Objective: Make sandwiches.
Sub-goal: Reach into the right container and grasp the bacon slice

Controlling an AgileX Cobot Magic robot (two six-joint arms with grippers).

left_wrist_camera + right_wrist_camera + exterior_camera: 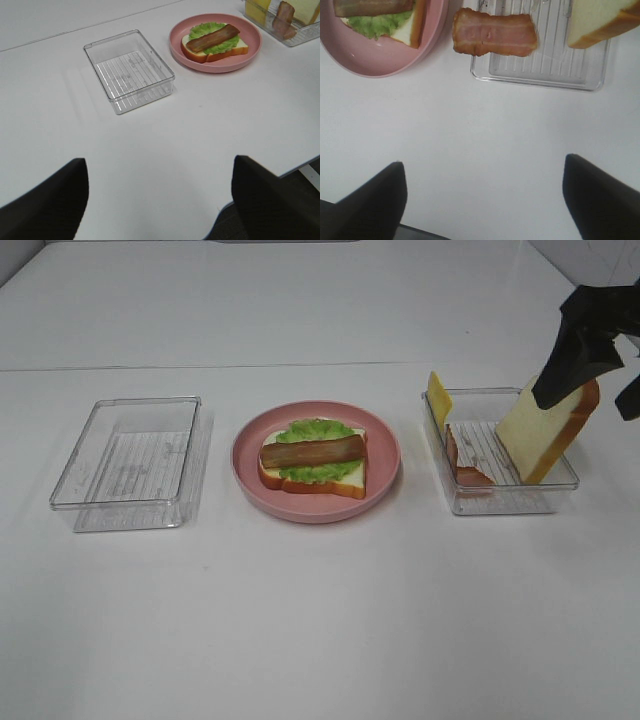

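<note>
A pink plate [246,462] in the middle holds a bread slice [345,480] topped with lettuce [315,428] and a bacon strip [312,451]. The clear tray [500,502] on the right holds a yellow cheese slice [438,396], a second bacon strip [466,462] and a bread slice [540,435] leaning upright. My right gripper [590,395] hangs open above this tray's near right side and holds nothing. In the right wrist view its fingers [600,200] are wide apart, with the bacon [495,34] and bread [597,20] ahead. My left gripper [157,210] is open and empty, well back from the plate [215,67].
An empty clear tray [130,465] stands left of the plate, and it also shows in the left wrist view [129,70]. White tabletop lies in front of the trays and the plate. The table's edge shows near the left gripper's finger [270,200].
</note>
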